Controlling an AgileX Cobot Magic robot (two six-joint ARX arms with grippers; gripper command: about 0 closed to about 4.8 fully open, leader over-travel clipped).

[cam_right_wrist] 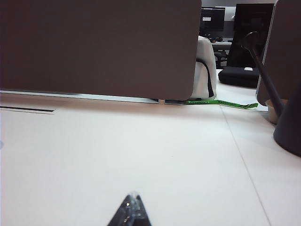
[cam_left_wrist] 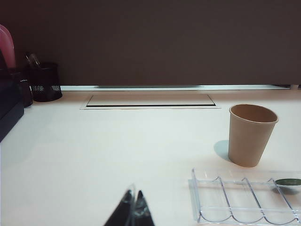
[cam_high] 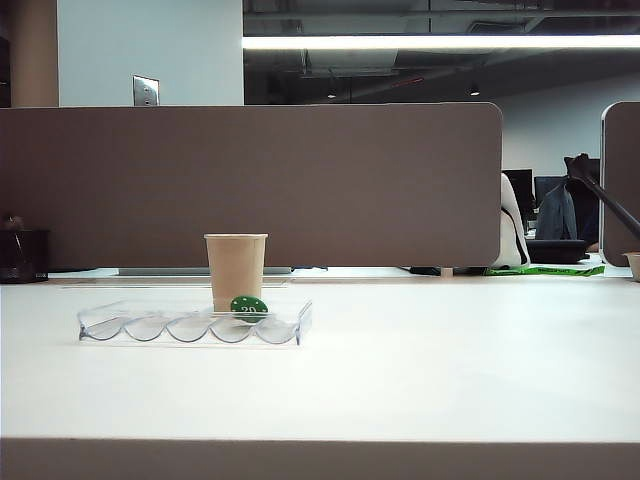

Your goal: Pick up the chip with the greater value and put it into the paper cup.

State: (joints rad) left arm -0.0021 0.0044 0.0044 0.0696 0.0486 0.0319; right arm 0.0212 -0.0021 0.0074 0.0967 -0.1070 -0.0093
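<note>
The black poker chip marked "100" cannot be made out in any view. On the left of the white table (cam_high: 420,370), a clear plastic chip tray with scalloped slots (cam_high: 190,325) is seen, with a green round chip marked "20" (cam_high: 249,306) standing at its right part. The tan paper cup (cam_high: 236,270) stands upright just behind the tray. The left gripper (cam_left_wrist: 133,207) is held well above bare table, fingers together and empty. The right gripper (cam_right_wrist: 131,209) is likewise pressed closed over bare table, well apart from the tray.

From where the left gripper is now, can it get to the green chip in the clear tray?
Probably yes. The left gripper is shut, well above bare table, and nothing stands between it and the clear tray. The green chip lies at the tray's far end beside the paper cup, so the cup may crowd it.
</note>
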